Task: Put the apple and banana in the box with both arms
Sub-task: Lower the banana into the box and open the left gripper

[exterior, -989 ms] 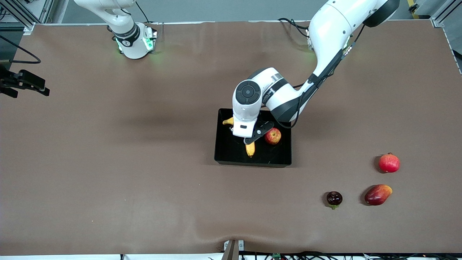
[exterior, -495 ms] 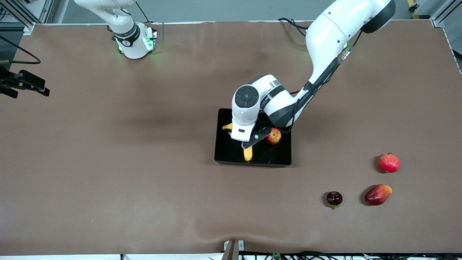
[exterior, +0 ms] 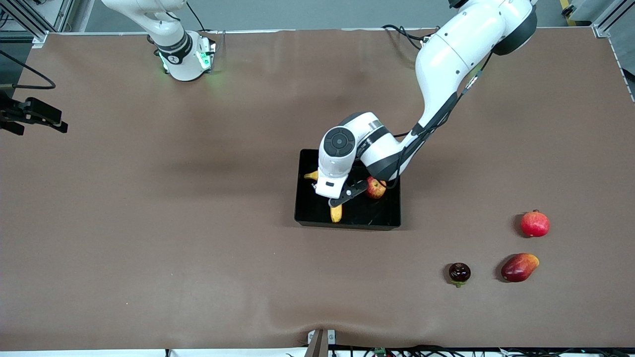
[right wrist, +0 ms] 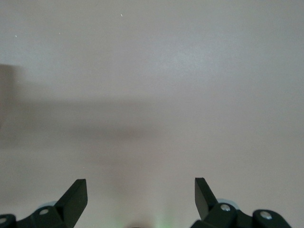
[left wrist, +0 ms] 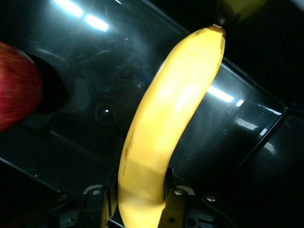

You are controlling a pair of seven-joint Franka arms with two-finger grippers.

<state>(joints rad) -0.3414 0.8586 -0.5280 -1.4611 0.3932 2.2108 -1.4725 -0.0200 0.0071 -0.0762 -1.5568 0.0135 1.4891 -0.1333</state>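
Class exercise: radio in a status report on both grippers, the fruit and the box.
Left gripper shut on banana, low in box. Apple already in box. Right gripper open, waiting. Nothing in the way.

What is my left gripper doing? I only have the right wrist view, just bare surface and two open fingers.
Observer: The left gripper is shut on the banana, low inside the box.
Operator: Is the apple in yet?
Observer: Yes, the apple lies in the box, beside the banana toward the left arm's end.
Operator: Any other fruit about?
Observer: Three pieces lie on the table outside the box, toward the left arm's end: a round red fruit, a mango-like fruit and a small dark fruit.
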